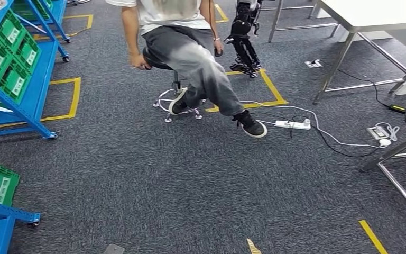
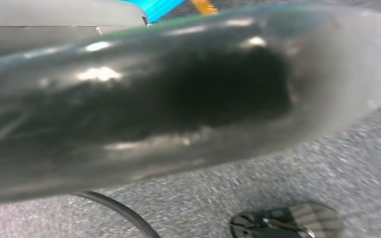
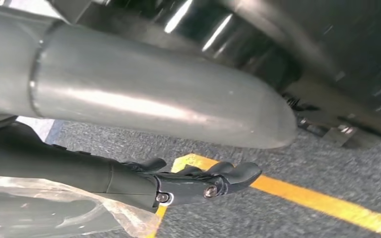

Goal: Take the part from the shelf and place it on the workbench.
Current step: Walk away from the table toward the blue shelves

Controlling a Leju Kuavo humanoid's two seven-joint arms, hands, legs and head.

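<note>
The blue shelf (image 1: 31,100) with green bins (image 1: 16,79) stands at the far left of the head view. The white workbench (image 1: 370,13) is at the top right. In the right wrist view my right hand (image 3: 203,181) hangs over the carpet with its dark fingers (image 3: 238,172) stretched out straight and nothing between them. A crumpled sheet of clear plastic (image 3: 54,213) lies close by the wrist; I cannot tell what it is. In the left wrist view a large dark blurred shape (image 2: 168,99) sits right at the lens, so the left hand's state is unclear.
A person (image 1: 190,53) sits on a wheeled stool (image 1: 175,98) straight ahead. A white power strip (image 1: 293,124) and cables (image 1: 338,140) lie on the carpet. Another robot's legs (image 1: 243,42) stand behind. A metal table leg (image 1: 396,180) crosses the right edge; a second shelf (image 1: 0,211) is near left.
</note>
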